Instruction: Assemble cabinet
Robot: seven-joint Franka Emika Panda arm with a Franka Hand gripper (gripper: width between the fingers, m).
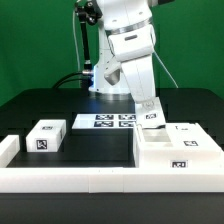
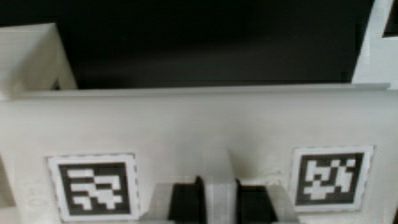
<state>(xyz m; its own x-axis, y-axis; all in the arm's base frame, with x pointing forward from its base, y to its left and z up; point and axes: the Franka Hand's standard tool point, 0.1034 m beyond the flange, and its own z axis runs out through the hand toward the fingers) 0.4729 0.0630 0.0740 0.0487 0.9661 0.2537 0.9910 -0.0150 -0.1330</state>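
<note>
Progress: early | cabinet [image 1: 178, 150] unfinished, one block [image 1: 45, 136] lying loose well apart | gripper [image 1: 150, 116] at cabinet wall, fingers [image 2: 183, 200] near-together; gripping a white panel.

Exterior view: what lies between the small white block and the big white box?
Bare black table, seen in the exterior view, separates the small block and the cabinet; the marker board lies just behind.

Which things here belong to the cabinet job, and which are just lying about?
Job:
- cabinet, on the exterior view's right
- small tagged drawer block, loose on the exterior view's left
- gripper, down at the cabinet

Lying about:
- marker board, flat behind the parts
- long low white rail along the front
</note>
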